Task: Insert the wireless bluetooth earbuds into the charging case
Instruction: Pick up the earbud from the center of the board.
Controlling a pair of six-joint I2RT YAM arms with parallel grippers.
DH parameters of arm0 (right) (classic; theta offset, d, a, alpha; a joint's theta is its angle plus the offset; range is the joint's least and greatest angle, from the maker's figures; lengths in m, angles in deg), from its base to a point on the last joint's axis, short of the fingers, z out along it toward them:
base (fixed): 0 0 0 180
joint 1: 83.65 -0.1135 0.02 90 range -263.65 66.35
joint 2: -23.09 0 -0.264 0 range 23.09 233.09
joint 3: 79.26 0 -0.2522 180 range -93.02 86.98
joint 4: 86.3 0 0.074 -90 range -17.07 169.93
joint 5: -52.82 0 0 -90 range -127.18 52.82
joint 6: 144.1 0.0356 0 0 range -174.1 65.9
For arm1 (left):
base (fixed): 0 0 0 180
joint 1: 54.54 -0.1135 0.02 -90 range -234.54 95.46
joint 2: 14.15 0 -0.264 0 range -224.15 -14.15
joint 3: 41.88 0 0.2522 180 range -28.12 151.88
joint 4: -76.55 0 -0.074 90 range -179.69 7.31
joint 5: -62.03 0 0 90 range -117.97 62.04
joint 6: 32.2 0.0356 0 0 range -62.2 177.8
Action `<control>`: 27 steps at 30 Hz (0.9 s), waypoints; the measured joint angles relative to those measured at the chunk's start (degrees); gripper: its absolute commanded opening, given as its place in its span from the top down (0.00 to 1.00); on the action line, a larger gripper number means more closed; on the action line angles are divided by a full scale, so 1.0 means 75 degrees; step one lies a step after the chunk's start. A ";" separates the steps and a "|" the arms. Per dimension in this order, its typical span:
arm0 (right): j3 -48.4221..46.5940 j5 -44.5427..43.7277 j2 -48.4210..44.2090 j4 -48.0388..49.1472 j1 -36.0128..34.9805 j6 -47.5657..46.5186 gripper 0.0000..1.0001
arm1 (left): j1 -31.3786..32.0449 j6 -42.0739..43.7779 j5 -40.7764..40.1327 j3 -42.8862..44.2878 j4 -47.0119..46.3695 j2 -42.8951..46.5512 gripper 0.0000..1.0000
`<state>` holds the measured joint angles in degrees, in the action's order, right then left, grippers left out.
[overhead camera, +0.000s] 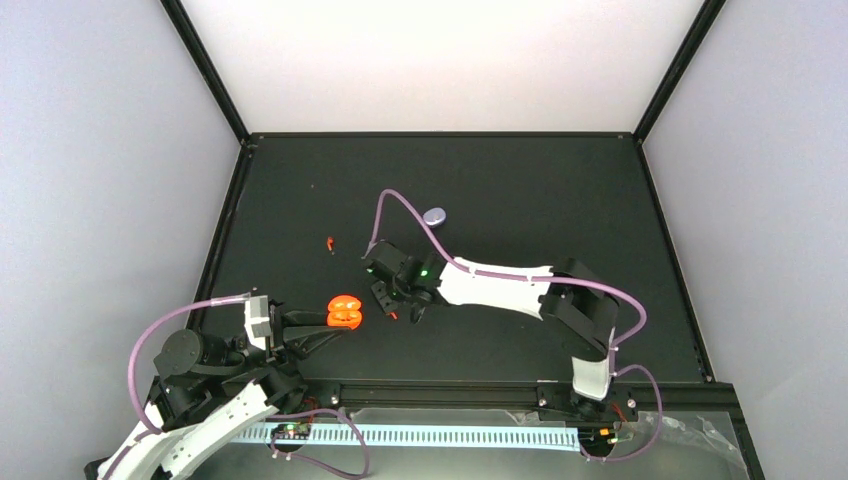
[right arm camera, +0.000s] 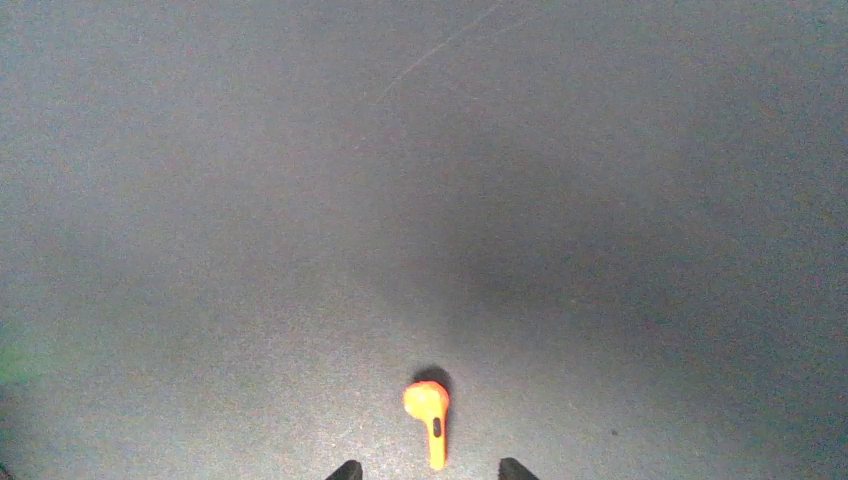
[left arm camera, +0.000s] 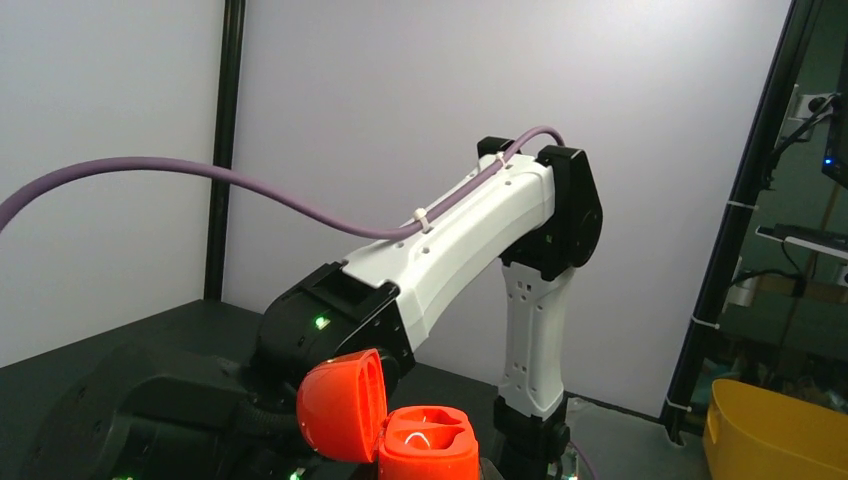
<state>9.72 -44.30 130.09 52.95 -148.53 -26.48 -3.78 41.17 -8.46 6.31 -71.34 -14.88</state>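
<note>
An orange charging case (overhead camera: 344, 312) stands open near the table's front left; my left gripper (overhead camera: 318, 328) is shut on it. In the left wrist view its lid (left arm camera: 340, 405) is swung left and its base (left arm camera: 430, 445) shows two empty sockets. A red-orange earbud (right arm camera: 428, 418) lies flat on the black mat between my right gripper's fingertips (right arm camera: 345, 470), stem towards the camera. My right gripper (right arm camera: 428, 472) is open just above it, right of the case (overhead camera: 400, 306). A second red-orange earbud (overhead camera: 330, 242) lies farther back on the left. No lavender earbuds show.
A closed lavender case (overhead camera: 435, 215) lies behind the right gripper near the table's middle. The right arm (left arm camera: 450, 250) stretches leftward across the table, close to the orange case. A black frame rims the mat (overhead camera: 500, 170).
</note>
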 measured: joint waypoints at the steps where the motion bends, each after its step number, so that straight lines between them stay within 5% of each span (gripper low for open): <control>1: -0.0082 0.0038 0.0093 -0.0020 -0.0035 -0.0029 0.60 | 0.0000 0.0000 0.0000 0.0000 0.0000 0.0000 0.99; 27: -0.1355 -0.0440 0.1891 -0.1070 -0.0233 -0.0230 0.67 | 0.0000 -0.0003 -0.0006 -0.0012 0.0012 0.0000 0.98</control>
<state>-0.44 -47.60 144.28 44.93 -150.28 -28.21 -3.78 41.15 -8.50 6.23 -71.25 -14.88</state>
